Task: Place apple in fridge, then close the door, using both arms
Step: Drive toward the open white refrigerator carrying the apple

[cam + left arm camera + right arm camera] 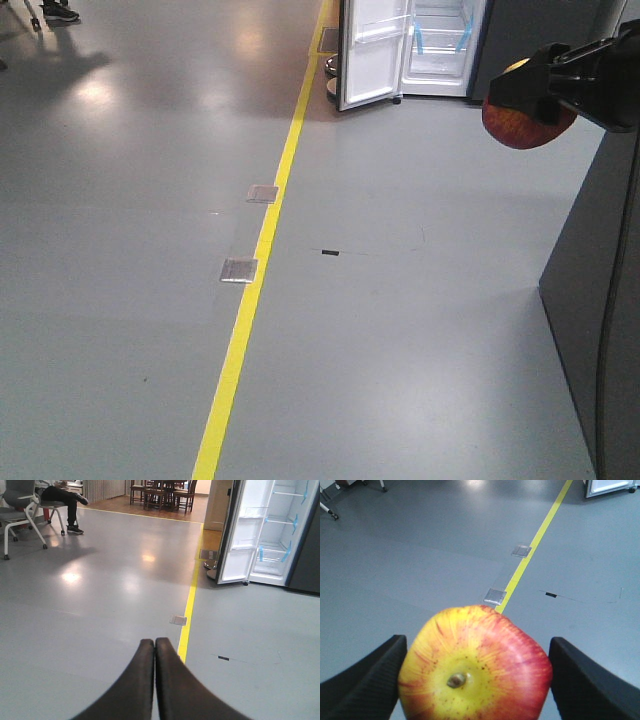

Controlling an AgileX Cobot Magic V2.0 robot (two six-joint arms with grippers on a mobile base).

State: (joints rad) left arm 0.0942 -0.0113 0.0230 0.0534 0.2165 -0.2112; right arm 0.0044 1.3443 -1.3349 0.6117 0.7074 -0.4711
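My right gripper (477, 642) is shut on the apple (475, 665), red and yellow with its stem dimple facing the camera. In the front view the apple (522, 128) hangs in the black fingers (545, 85) at the upper right, high above the floor. The fridge (443, 45) stands far ahead with white inner walls and blue tape. Its door (370, 55) is swung open to the left. Both also show in the left wrist view, the fridge (282, 530) and the door (240, 535). My left gripper (155, 642) is shut and empty, over the grey floor.
A yellow floor line (262, 250) runs toward the fridge, with two metal floor plates (239, 270) beside it. A dark panel (600, 280) stands close on the right. A seated person (60, 500) and office chairs are at far left; wooden chairs (162, 490) stand at the back.
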